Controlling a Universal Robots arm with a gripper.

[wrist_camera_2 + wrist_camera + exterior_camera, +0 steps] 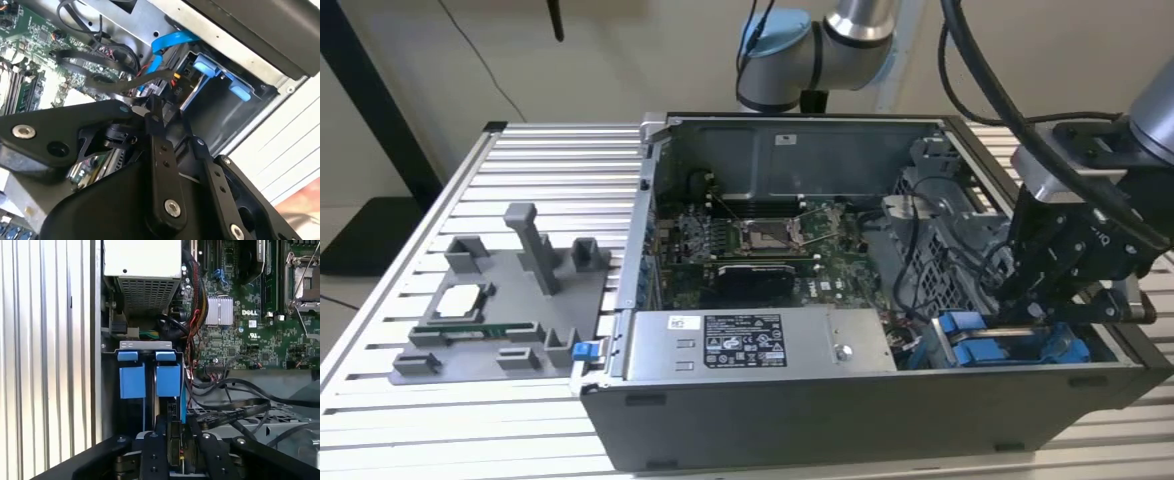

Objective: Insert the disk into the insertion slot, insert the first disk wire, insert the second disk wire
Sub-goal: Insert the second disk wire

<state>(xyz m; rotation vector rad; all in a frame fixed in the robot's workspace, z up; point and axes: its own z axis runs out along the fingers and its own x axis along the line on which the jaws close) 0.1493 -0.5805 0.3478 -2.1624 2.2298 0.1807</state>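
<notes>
Hanging over the insertion slot (pixel 150 370), the hand (pixel 175 440) has its fingers open.

Even, soft indoor light; mild glare on metal; blurred close foreground

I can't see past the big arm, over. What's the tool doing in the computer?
Tool down inside the case at the insertion slot, beside its blue tabs. Black cables right alongside. Fingers open.
</notes>
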